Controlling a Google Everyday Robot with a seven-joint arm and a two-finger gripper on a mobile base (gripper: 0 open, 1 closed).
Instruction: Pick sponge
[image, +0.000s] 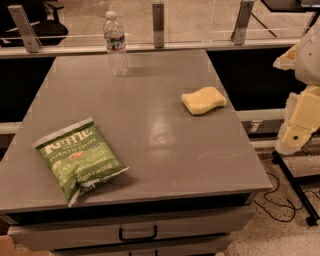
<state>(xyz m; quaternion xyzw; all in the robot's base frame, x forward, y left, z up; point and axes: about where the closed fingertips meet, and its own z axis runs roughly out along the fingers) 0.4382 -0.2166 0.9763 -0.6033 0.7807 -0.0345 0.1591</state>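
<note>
The sponge (203, 100) is a small pale yellow foam block with wavy sides. It lies flat on the right part of the grey table (150, 150), near the right edge. My gripper (298, 125) is a cream-yellow blocky part at the right edge of the camera view, off the table's right side and lower right of the sponge. It is well apart from the sponge and holds nothing I can see.
A green Kettle chip bag (78, 160) lies at the front left of the table. A clear water bottle (115, 44) stands at the back. A railing with metal posts (158, 22) runs behind. A drawer handle (137, 234) is below the front edge. Cables lie on the floor at right.
</note>
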